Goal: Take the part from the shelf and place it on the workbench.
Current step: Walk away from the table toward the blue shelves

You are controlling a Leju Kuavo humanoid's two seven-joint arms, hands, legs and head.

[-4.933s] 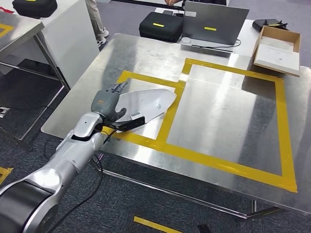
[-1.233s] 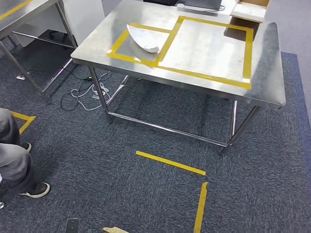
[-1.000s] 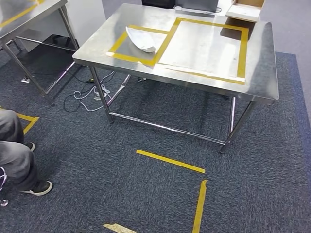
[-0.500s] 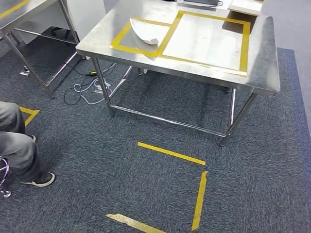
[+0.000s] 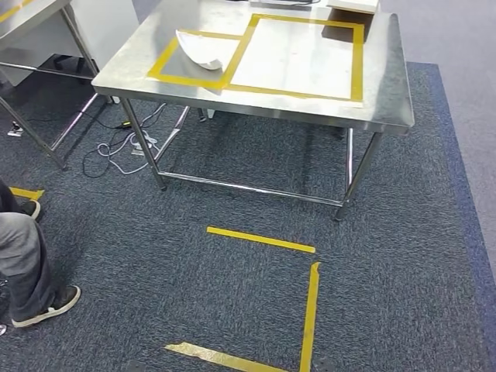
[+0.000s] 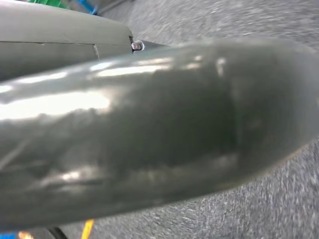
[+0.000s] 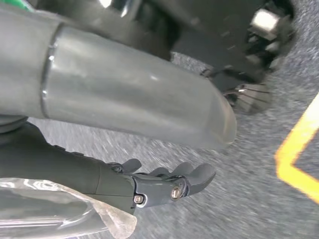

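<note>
The white curved part lies on the steel workbench, inside the smaller yellow-taped square at its far left. No hand is near it. In the right wrist view my right hand hangs over the carpet with its dark fingers lightly stretched and nothing in them. In the left wrist view a grey piece of my left hand shows at the edge; how its fingers lie is hidden.
A person's grey trouser leg and dark shoe are at the near left. Yellow tape strips mark the carpet before the workbench. Cables lie under its left end. Another steel table stands far left.
The whole view has shifted: the camera has backed away from the workbench. The left hand that held the part on the bench has let go, and the part stays in the taped square.
</note>
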